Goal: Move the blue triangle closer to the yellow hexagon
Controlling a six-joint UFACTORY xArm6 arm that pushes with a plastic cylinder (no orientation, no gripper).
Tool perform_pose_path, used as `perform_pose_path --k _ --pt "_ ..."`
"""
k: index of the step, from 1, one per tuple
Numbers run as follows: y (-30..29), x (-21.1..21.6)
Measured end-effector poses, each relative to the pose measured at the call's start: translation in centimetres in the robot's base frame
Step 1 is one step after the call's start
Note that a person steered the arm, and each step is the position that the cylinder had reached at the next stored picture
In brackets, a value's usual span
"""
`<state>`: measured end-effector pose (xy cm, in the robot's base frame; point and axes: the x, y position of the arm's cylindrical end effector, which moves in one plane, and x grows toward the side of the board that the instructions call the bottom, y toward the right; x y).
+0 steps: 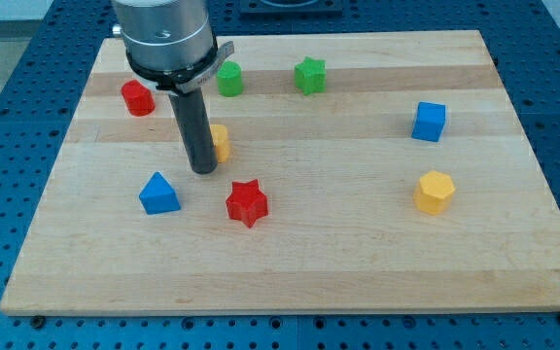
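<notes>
The blue triangle (158,193) lies on the wooden board (358,262) at the view's lower left. The yellow hexagon (435,192) lies far off at the view's right, at about the same height. My tip (203,170) is on the board just up and right of the blue triangle, a small gap away from it. The rod hides part of a yellow block (221,142) right behind it.
A red star (247,202) lies right of the blue triangle, between it and the yellow hexagon. A red cylinder (137,98) is at the upper left. A green block (229,79) and a green star (310,75) are at the top. A blue cube (430,122) is above the hexagon.
</notes>
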<state>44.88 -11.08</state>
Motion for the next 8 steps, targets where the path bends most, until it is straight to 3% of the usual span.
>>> perform_pose_path --k 2,4,8 --pt "-4.8 -5.0" --pt "6.6 -1.6" --pt "7.7 -9.6"
